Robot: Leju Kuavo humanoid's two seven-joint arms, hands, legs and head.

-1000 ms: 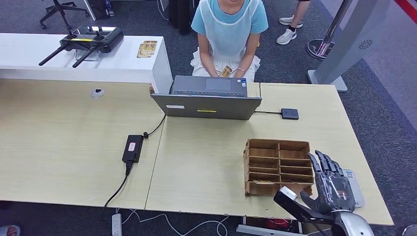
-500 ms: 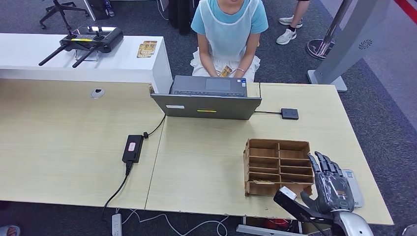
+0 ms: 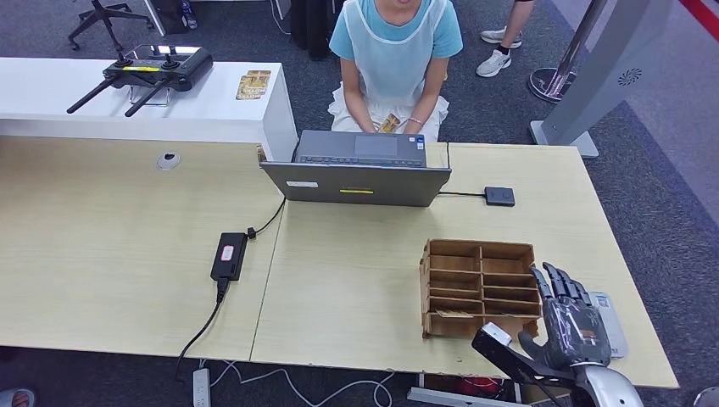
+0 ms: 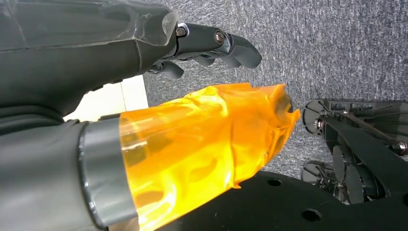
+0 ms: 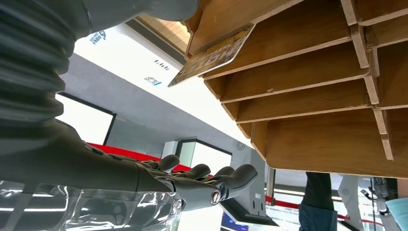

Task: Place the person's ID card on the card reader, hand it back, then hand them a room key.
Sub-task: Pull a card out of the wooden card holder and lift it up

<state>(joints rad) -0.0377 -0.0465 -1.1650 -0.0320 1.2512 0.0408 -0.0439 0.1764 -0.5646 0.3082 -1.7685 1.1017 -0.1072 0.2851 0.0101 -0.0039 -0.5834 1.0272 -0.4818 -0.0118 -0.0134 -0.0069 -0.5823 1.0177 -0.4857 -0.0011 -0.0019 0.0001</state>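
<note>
At the lower right of the head view the right robot hand [image 3: 572, 326] hovers empty, fingers spread wide, beside the wooden organizer [image 3: 480, 288], while the person's ID card [image 3: 389, 123] waits at upper centre, so receiving it comes next.

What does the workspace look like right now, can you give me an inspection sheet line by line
Surface: light wood desk, two tops joined, with a cable grommet.
Job's things: wooden card rack at the near right; one card sticks out of a slot. A person behind the laptop holds a card. Flat white device behind the right hand, possibly the reader.
Clutter: remote controller and cards on the white counter.
Hands: right hand empty, fingers apart, beside the rack; left hand hangs over carpet, holding nothing.
Cables: power brick with its lead; small black box wired to the laptop.
Surroundings: grey carpet, another person's feet.
</note>
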